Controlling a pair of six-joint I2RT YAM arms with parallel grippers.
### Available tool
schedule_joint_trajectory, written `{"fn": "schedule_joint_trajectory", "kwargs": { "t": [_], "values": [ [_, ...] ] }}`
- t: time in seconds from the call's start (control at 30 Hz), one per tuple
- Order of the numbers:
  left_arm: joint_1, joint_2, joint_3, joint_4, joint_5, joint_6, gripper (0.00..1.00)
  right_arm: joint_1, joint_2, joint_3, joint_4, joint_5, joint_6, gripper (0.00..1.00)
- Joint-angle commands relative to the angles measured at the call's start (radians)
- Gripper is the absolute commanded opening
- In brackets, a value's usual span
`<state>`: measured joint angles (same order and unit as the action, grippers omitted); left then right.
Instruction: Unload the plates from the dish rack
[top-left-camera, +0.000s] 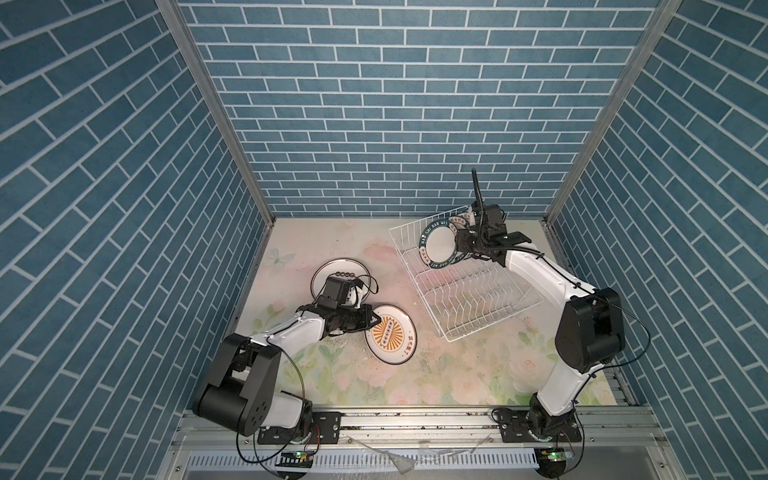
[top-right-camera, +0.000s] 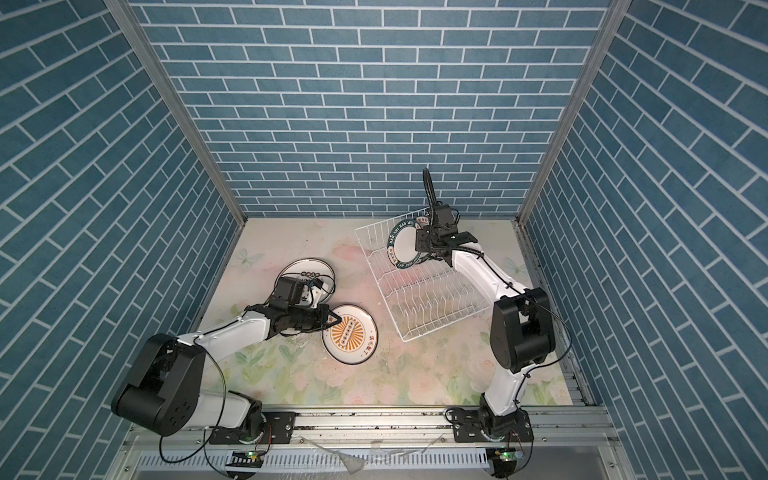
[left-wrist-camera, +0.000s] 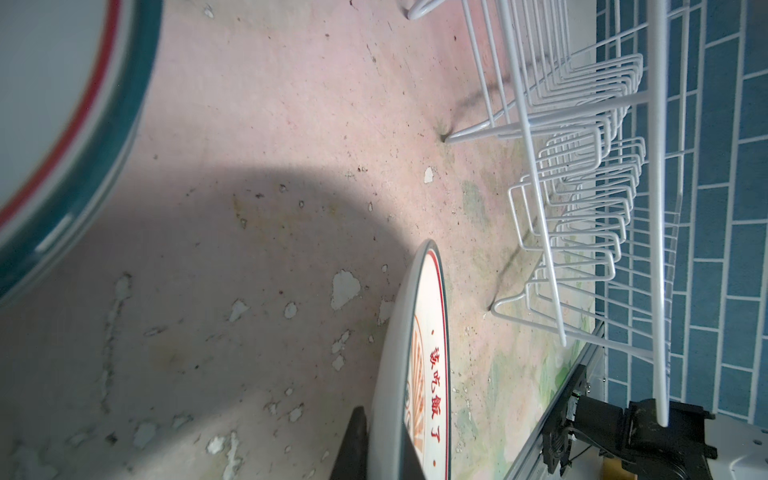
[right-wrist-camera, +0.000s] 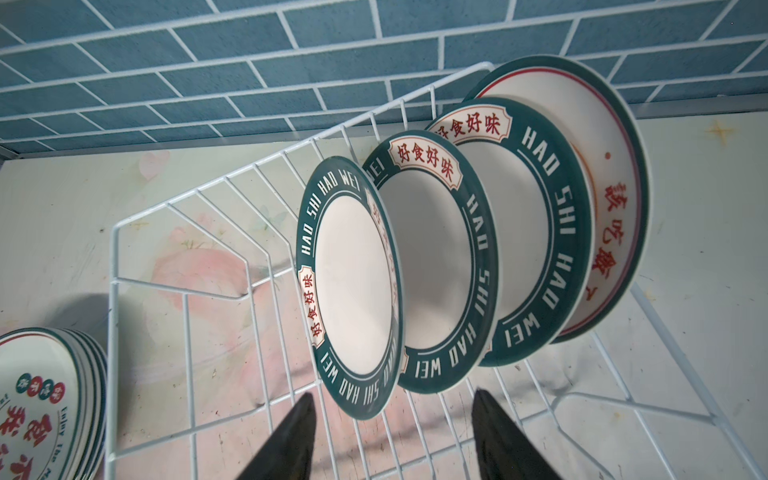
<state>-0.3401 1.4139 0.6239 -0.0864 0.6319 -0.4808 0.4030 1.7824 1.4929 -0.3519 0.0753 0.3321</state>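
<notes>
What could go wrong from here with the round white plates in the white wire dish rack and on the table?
1. The open right gripper seems to span the lower rims of both the nearest green-rimmed white plate and the second green-rimmed plate behind it in the white wire dish rack; closing might pinch both.
2. The left gripper is shut on only the rim of the round orange sunburst plate; it might slip and drop.
</notes>
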Motion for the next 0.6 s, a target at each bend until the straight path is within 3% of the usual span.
{"fn": "schedule_joint_trajectory", "kwargs": {
  "t": [0.0, 0.4, 0.57],
  "values": [
    [-0.007, 0.039, -0.009, -0.055, -0.067, 0.044, 0.05, -0.007, 0.054, 0.064, -0.018, 0.010, -0.036, 0.60],
    [-0.007, 0.084, 0.001, -0.104, -0.109, 0.055, 0.19, -0.015, 0.173, 0.174, -0.026, -0.017, -0.047, 0.60],
    [-0.007, 0.131, 0.011, -0.104, -0.095, 0.052, 0.19, -0.021, 0.207, 0.205, -0.024, -0.043, -0.039, 0.59]
  ]
}}
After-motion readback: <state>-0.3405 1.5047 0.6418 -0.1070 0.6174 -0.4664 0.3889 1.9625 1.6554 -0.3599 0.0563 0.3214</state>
